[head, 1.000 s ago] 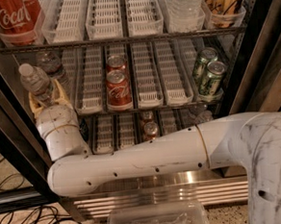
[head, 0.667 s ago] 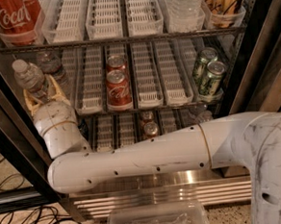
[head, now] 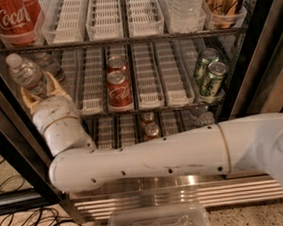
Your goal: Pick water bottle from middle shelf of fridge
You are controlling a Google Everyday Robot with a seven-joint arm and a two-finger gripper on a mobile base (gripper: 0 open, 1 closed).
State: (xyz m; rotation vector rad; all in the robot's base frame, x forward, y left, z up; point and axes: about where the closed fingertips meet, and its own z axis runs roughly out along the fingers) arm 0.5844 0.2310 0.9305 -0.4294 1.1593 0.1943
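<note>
Left of red cans (head: 119,87), claw (head: 41,91) around water bottle (head: 26,72), second bottle (head: 50,67) behind.

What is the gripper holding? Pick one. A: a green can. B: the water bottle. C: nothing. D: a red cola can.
B: the gripper, at the left end of the middle shelf, is closed around the tilted water bottle.

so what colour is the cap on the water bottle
White cap, camera view; the gripper at far left holds the water bottle.
</note>
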